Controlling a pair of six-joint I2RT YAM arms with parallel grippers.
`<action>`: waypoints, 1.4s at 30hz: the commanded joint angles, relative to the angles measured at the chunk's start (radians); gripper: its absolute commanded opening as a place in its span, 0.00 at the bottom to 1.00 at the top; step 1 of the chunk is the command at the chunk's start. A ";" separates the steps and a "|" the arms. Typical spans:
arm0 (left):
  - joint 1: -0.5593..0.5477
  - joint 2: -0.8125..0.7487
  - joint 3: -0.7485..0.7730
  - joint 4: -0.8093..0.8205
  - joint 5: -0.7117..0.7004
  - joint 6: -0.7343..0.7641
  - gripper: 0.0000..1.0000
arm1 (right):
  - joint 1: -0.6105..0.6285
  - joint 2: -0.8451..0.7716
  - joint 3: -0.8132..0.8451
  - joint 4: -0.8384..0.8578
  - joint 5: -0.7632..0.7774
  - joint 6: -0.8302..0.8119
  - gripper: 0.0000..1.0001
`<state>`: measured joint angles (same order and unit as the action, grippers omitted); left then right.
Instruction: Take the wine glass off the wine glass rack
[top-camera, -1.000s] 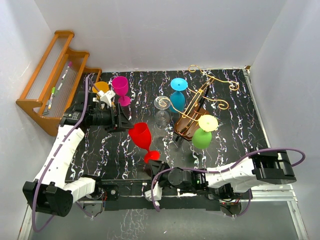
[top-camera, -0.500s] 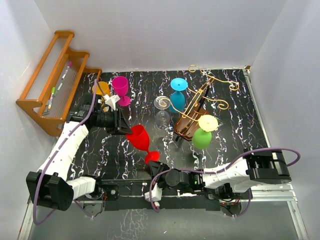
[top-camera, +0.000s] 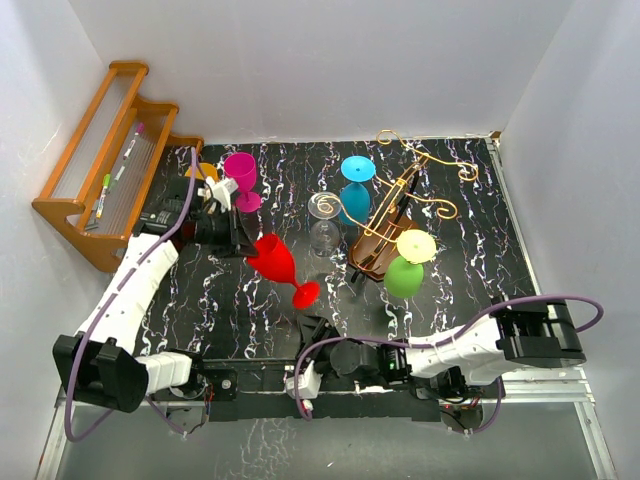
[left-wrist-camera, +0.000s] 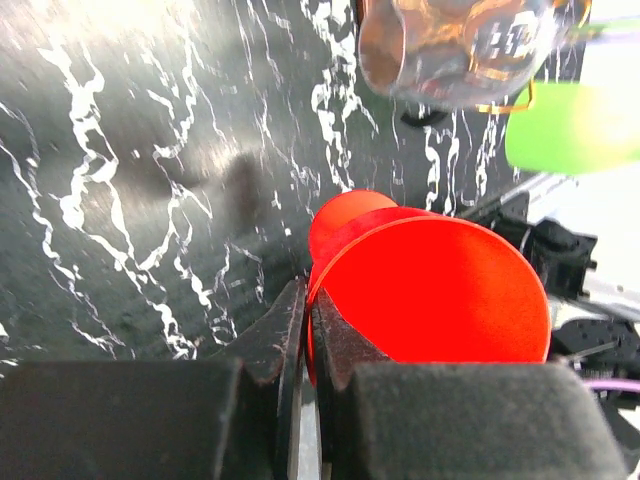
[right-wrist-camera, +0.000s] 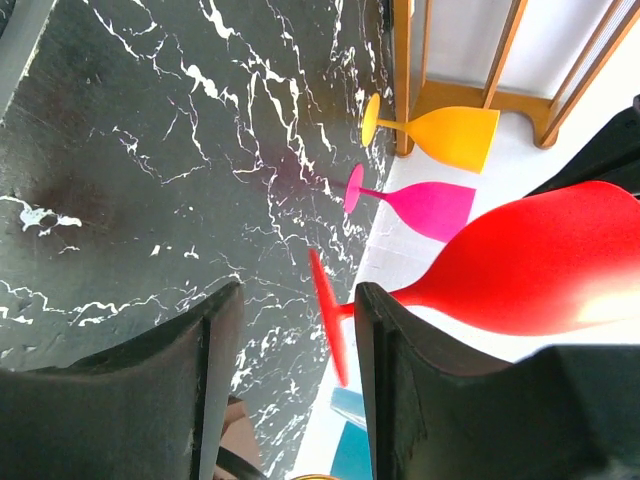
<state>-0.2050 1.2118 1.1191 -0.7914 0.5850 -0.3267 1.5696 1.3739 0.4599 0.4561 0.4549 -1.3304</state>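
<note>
Moved since the earlier frame: the red wine glass (top-camera: 272, 258) has swung up and to the left with the left gripper (top-camera: 238, 238), and its foot has drawn away from the near edge; the right gripper (top-camera: 318, 332) has opened and is no longer at that foot
Top view, glass: off the wine glass rack (top-camera: 388, 225) and well to its left, tilted with the bowl up-left and the foot down-right, well above the black marbled table (top-camera: 470, 290)
Top view, rack: a teal glass (top-camera: 354, 195), a clear glass (top-camera: 323, 212) and a green glass (top-camera: 404, 277) sit at its gold wire arms
Top view, surroundings: a magenta glass (top-camera: 240, 172) and an orange glass (top-camera: 203, 172) stand just behind the left gripper, with the stepped shelf (top-camera: 95, 180) at far left
Left wrist view: the left gripper (left-wrist-camera: 308, 300) is nearly closed, pinching the rim wall of the red bowl, which fills the right of the frame
Right wrist view: the right gripper (right-wrist-camera: 297, 295) is spread wide and holds nothing; the red foot shows edge-on beyond the gap
Handling: it looks like light, stiff, glossy plastic, so probably slippery rather than fragile; a pinch on the thin rim lets it pivot, so the stem or lower bowl would be a steadier hold
Stage: the lift-off looks done, and what remains is probably standing it upright and letting go
</note>
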 joint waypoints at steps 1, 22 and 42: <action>-0.003 0.044 0.143 0.009 -0.124 -0.012 0.00 | 0.024 -0.065 0.000 -0.024 0.042 0.130 0.51; -0.052 0.786 1.012 0.043 -0.634 0.060 0.00 | 0.100 -0.135 -0.023 -0.119 0.158 0.358 0.47; -0.119 1.034 1.234 -0.037 -0.798 0.110 0.00 | 0.110 -0.135 -0.020 -0.123 0.183 0.373 0.46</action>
<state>-0.3294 2.2593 2.3135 -0.8062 -0.1703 -0.2306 1.6737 1.2476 0.4294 0.2951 0.6224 -0.9829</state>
